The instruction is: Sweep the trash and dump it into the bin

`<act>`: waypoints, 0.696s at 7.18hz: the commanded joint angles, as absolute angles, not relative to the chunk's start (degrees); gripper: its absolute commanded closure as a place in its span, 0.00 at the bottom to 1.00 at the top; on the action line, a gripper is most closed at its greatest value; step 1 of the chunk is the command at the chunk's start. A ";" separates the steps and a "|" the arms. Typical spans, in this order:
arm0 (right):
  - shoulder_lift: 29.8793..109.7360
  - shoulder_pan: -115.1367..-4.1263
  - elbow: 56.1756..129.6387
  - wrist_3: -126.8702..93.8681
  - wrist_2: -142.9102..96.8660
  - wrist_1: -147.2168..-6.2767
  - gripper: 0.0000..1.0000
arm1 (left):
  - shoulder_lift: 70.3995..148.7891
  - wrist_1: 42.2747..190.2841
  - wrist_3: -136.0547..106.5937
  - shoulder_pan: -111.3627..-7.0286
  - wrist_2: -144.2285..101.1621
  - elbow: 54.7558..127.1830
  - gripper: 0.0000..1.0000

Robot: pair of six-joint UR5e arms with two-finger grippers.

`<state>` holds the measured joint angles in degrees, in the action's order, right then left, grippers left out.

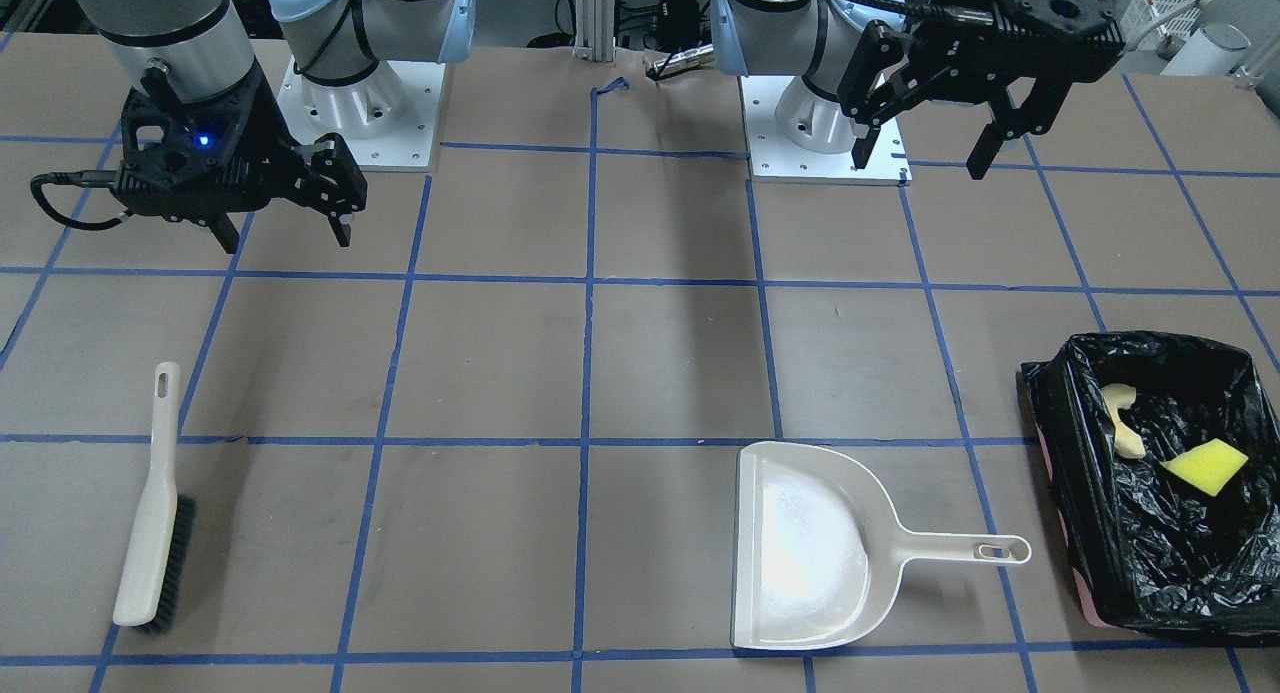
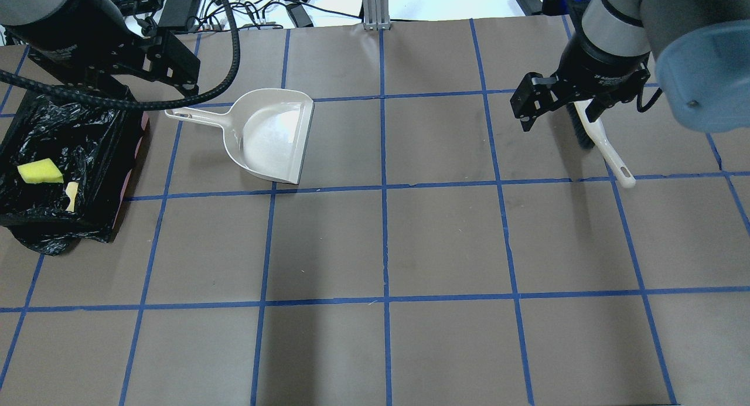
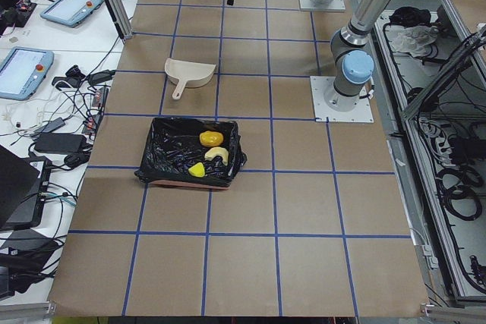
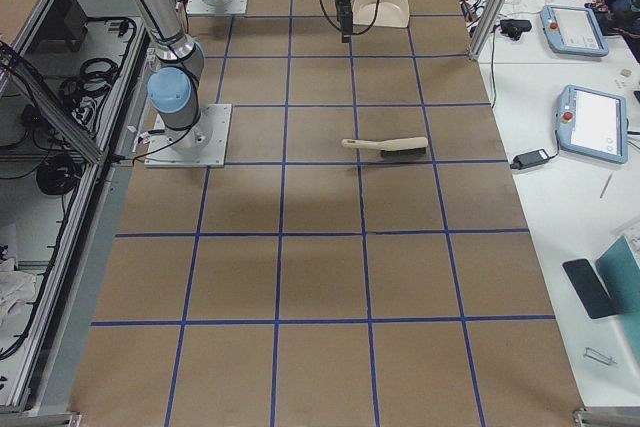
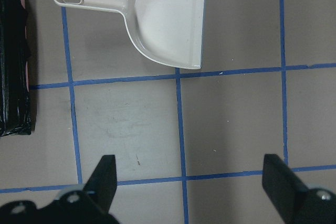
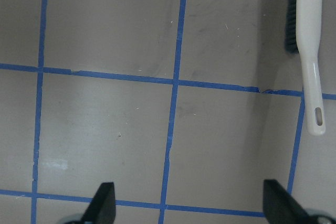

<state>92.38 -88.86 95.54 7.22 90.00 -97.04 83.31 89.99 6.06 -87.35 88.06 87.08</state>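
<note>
We log a brown paper table [image 1: 660, 373] gridded in blue tape, with cabling behind. The bin [image 1: 1070, 473], lined in crinkly glossy black, sits at the robot's left end. In it lie a yellow sponge wedge [image 1: 1205, 465], a curved tan bread piece [image 1: 1122, 423] and a golden lump [image 3: 211, 139]. The left gripper [image 1: 920, 163] and right gripper [image 1: 288, 240] hover spread wide, holding nothing.

At the view's right edge, a rectangular bin [image 1: 1060, 453] lined with crinkly black plastic is sitting on the brown, blue-taped table [image 1: 660, 373], holding a curved tan bread piece [image 1: 1122, 418] and a yellow sponge wedge [image 1: 1204, 465]. A beige plastic dustpan [image 1: 810, 548] is lying near it, handle pointing toward the bin, while a beige brush with dark bristles [image 1: 155, 503] is resting well apart on the opposite side. The black left gripper [image 1: 920, 163] and right gripper [image 1: 288, 239] are hanging above the table, jaws spread.
</note>
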 commanded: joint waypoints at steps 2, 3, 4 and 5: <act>92.46 -88.86 95.54 7.21 89.74 -97.12 0.00 | 83.67 89.56 7.03 -87.27 88.07 87.45 0.00; 92.46 -88.86 95.54 7.21 89.74 -97.12 0.00 | 83.67 89.56 6.94 -87.36 88.07 87.54 0.00; 92.46 -88.86 95.54 7.21 89.56 -97.12 0.00 | 83.58 89.73 7.12 -87.36 88.33 87.63 0.00; 92.46 -88.86 95.54 7.21 89.56 -97.12 0.00 | 82.80 89.56 7.12 -87.36 88.85 87.71 0.00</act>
<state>92.46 -88.86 95.54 7.21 89.62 -97.12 83.39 89.65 7.05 -87.35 88.38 87.61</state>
